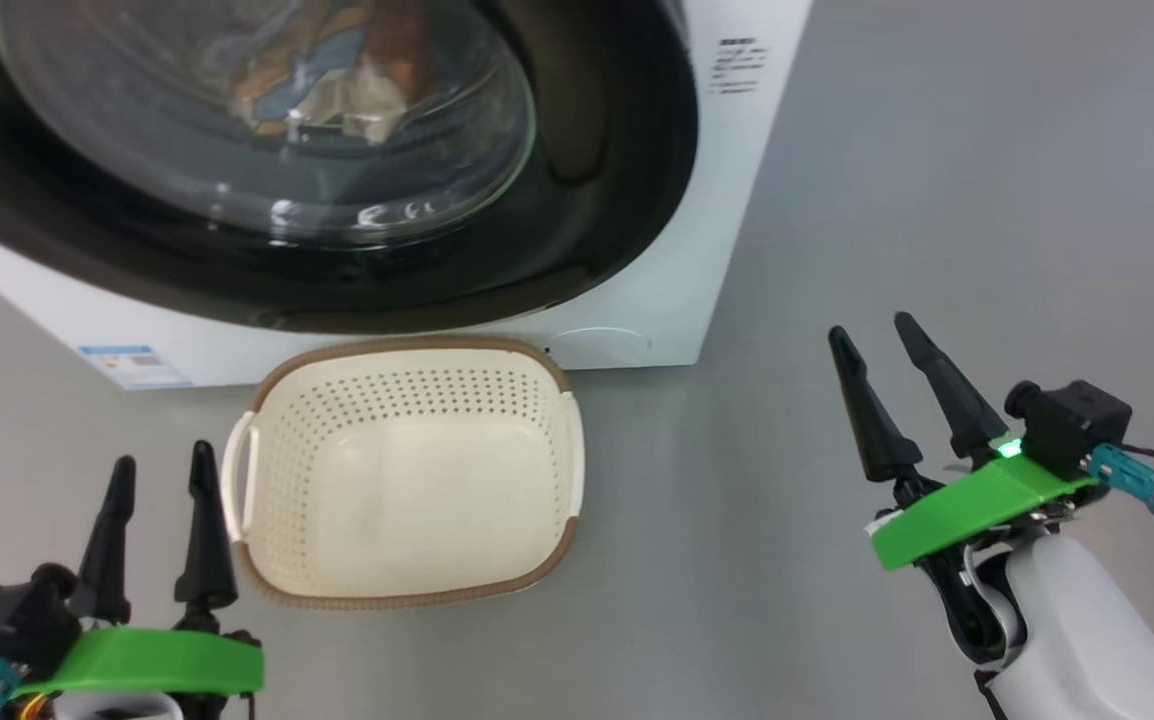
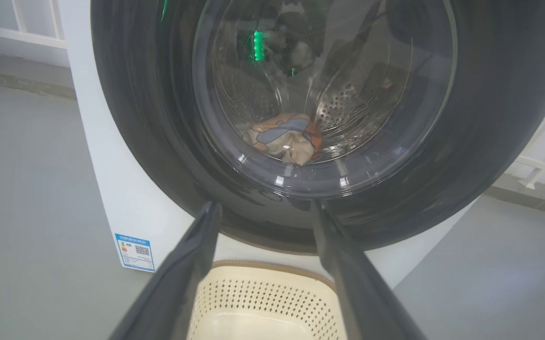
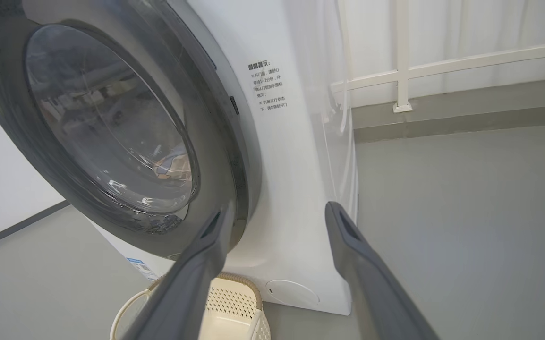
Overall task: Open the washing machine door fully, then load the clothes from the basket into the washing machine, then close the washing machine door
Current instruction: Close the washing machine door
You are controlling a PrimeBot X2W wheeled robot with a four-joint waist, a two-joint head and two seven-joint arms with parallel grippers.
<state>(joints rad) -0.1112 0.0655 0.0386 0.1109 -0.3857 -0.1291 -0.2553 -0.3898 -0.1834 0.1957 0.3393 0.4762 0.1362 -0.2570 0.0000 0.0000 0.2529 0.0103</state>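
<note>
The left tool (image 1: 163, 455) and the right tool (image 1: 871, 326) both stand with fingers apart, holding nothing, low and near. Between them the small cream perforated plastic basket (image 1: 407, 345), brown woven-look rim, sits empty on the grey floor (image 1: 937, 200), just before the big white boxy washing machine (image 1: 657, 300). Its round door (image 1: 337, 200), glossy black rim around bulging clear glass, lies against the front, seemingly shut. Behind the glass the blue, orange and cream clothes (image 2: 282, 139) rest crumpled in the steel drum (image 2: 348, 104); they look soft, light and easily pinched. The door looks rigid and slick, best pulled at its right edge.
</note>
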